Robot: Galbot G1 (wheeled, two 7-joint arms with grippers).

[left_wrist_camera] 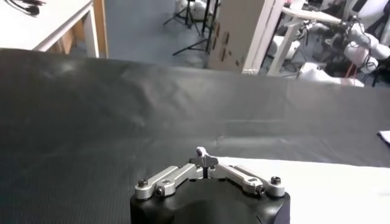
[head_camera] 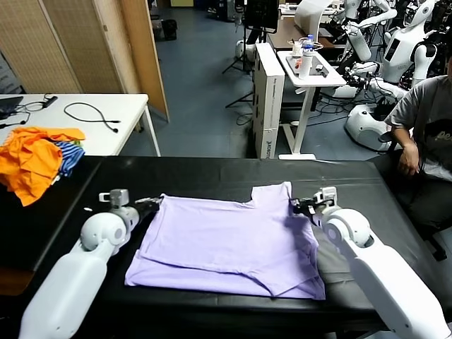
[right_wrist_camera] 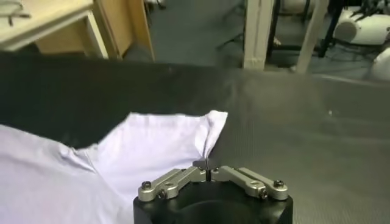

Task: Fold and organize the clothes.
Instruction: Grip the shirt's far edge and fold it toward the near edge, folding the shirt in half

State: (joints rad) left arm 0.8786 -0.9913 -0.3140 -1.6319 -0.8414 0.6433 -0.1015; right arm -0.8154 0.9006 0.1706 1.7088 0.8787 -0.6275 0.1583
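Two white robot arms reach over a black worktop (head_camera: pixel 212 169), left pincer (head_camera: pixel 151 204) and right pincer (head_camera: pixel 304 205) each pinched onto a far corner of a half-folded lavender shirt (head_camera: pixel 226 244). Holding both corners keeps the fold even. Orange clothes (head_camera: pixel 35 159) sit at the worktop's far left corner.

Head cam looks fwd and down from above, taking in the whole black bench (head_camera: pixel 212 169) w/ both arms. Each wrist cam sits low and close behind its own claw, left claw (left_wrist_camera: pixel 206 162), right claw (right_wrist_camera: pixel 207 165), facing across the bench. All share the bench.
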